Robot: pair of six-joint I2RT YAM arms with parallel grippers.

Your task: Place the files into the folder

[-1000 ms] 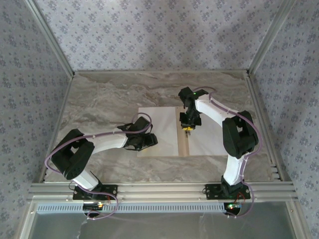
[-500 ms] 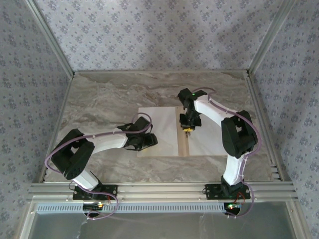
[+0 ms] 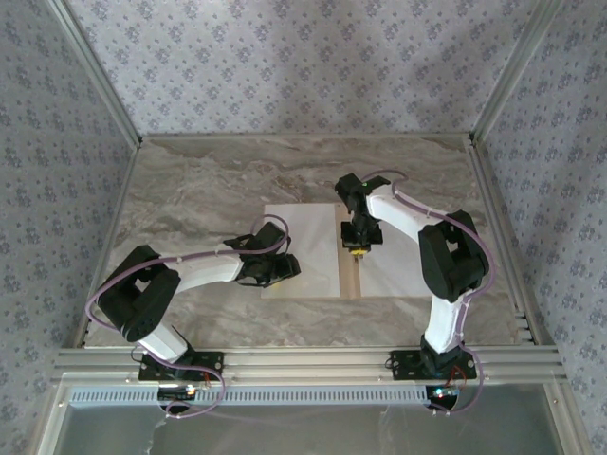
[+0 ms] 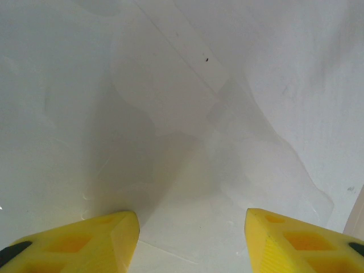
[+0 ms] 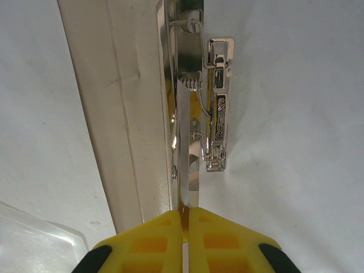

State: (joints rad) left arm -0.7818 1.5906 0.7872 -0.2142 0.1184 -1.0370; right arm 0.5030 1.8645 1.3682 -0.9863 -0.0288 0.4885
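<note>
the folder (image 3: pixel 350 280) lies open and flat in the middle of the marble table (image 3: pixel 190 190), with only its tan spine strip showing bare. the files (image 3: pixel 308 232) lie on it, one white sheet on each side of that strip.

the left gripper (image 3: pixel 283 268) sits low over the lower left corner of the left sheet. in its wrist view the yellow fingers (image 4: pixel 79 244) stand spread well apart above white paper (image 4: pixel 170 85), which has a faint translucent patch on it. nothing is between them.

the right gripper (image 3: pixel 356 250) points down at the spine, just right of and slightly below the centre of the frame. in its wrist view the yellow fingers (image 5: pixel 153 239) are pressed together at the bottom edge. their tips meet at the near end of a thin metal strip (image 5: pixel 187 182). that strip belongs to a chrome lever clip (image 5: pixel 216 114) fixed along the tan spine. whether the tips actually nip the strip i cannot tell. a corner of clear plastic (image 5: pixel 40 239) shows at the lower left.
</note>
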